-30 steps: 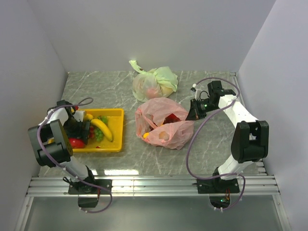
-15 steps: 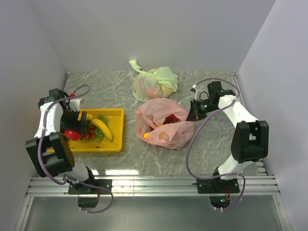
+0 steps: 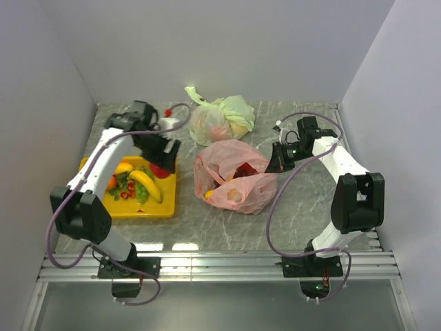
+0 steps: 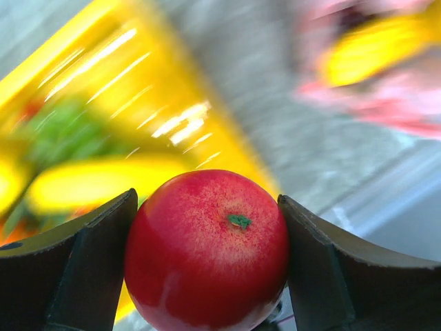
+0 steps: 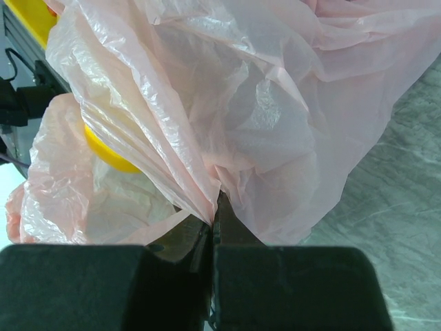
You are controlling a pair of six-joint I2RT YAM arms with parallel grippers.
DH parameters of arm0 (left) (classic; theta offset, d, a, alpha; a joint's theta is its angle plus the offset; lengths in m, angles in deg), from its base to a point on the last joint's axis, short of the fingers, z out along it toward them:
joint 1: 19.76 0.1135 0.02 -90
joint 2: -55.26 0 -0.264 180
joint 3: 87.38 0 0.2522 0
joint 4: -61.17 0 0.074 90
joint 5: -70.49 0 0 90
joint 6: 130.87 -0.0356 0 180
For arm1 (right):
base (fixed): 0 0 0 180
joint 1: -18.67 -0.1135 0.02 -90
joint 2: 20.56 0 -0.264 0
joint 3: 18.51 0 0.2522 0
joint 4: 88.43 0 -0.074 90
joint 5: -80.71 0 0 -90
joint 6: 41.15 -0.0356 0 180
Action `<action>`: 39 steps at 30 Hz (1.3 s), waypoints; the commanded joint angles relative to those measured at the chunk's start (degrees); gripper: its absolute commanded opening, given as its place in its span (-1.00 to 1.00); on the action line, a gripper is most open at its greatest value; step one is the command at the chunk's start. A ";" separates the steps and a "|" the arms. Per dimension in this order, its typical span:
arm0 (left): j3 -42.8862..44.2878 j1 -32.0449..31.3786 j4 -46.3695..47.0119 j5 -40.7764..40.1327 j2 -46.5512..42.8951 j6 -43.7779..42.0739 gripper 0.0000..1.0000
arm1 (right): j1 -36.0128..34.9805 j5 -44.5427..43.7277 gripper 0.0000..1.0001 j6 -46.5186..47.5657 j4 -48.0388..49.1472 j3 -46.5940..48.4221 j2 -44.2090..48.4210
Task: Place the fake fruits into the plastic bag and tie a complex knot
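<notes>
My left gripper (image 3: pixel 161 167) is shut on a glossy red round fruit (image 4: pixel 207 249) and holds it above the right end of the yellow tray (image 3: pixel 153 209). The fruit also shows in the top view (image 3: pixel 160 170). A banana (image 3: pixel 145 185), green grapes (image 3: pixel 141 192) and small red and orange fruits lie in the tray. The pink plastic bag (image 3: pixel 233 177) lies at the table's middle with several fruits inside, its mouth facing left. My right gripper (image 3: pixel 277 163) is shut on the bag's right edge (image 5: pixel 207 200), pinching a gathered fold.
A pale green-and-white knotted bag (image 3: pixel 222 118) sits behind the pink bag. Grey walls close the table at left, back and right. A metal rail (image 3: pixel 220 265) runs along the near edge by both arm bases.
My left arm has lifted the red fruit from the tray's left end and swung it up and right, toward the pink bag. The right arm and bag have not moved.
</notes>
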 commanded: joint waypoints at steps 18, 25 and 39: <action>28.68 -36.92 25.84 11.69 29.92 11.24 -0.17 | 1.88 7.07 -1.00 -3.08 3.51 -3.33 3.74; 23.66 -39.03 34.57 11.52 30.71 12.82 0.27 | 7.15 8.74 -1.00 -4.15 3.95 -2.98 2.42; 22.43 -40.54 38.35 8.61 25.01 15.64 0.99 | 10.58 8.83 -0.99 -4.76 5.71 -2.72 0.13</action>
